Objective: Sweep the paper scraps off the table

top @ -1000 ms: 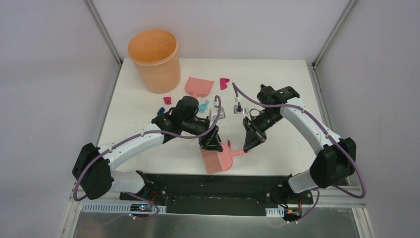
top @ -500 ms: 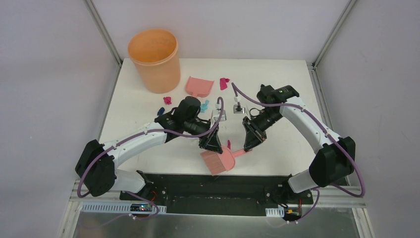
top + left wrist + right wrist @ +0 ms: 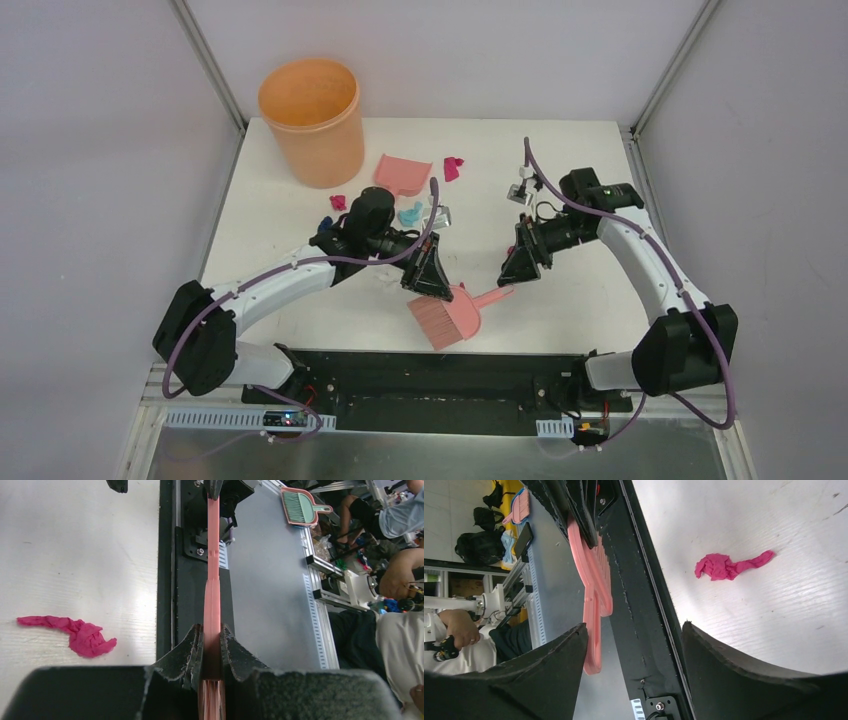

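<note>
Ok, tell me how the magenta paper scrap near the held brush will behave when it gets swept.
The magenta paper scrap looks thin and crumpled, so it is probably very light and should slide easily over the smooth white table. Its twisted tail suggests it is floppy and may bend under the hand brush rather than roll.

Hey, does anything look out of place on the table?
Paper scraps lie scattered over the table, one magenta wad near the front edge. The hand brush hangs tilted in the shut left gripper; the right gripper is open.
</note>
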Available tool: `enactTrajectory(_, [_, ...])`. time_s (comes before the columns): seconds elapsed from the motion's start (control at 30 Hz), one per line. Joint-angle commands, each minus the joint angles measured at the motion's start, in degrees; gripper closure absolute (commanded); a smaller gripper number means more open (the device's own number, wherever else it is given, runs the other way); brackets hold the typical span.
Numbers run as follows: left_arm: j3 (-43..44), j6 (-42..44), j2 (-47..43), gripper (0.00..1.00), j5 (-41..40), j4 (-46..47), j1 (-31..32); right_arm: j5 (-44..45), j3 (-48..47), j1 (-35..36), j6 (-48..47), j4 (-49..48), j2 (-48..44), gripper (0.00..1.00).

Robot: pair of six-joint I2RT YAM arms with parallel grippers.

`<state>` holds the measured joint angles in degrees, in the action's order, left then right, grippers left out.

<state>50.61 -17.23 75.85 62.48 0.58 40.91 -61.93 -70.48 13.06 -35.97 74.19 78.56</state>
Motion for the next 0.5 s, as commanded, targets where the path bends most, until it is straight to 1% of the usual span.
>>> enactTrajectory(0.0, [0.3, -3.0, 0.7, 1.0, 2.9, 6.2, -0.4, -2.1, 2.9, 0.3, -1.7, -0.9, -3.9, 0.29])
enactTrajectory(0.13, [0.3, -4.1, 1.4, 1.0, 3.0, 7.4, -1.3, -3.6, 4.4, 0.3, -1.4, -2.1, -7.1, 0.29])
enactTrajectory(0.3, [0.0, -5.6, 2.1, 1.0, 3.8, 9.5, -1.5, -6.7, 4.6, 0.3, -1.8, -0.9, -7.0, 0.29])
enactTrajectory(0.47, [-0.4, -6.9, 2.5, 1.0, 3.7, 10.9, -1.6, -9.1, 5.0, 0.3, -2.5, 0.6, -6.0, 0.24])
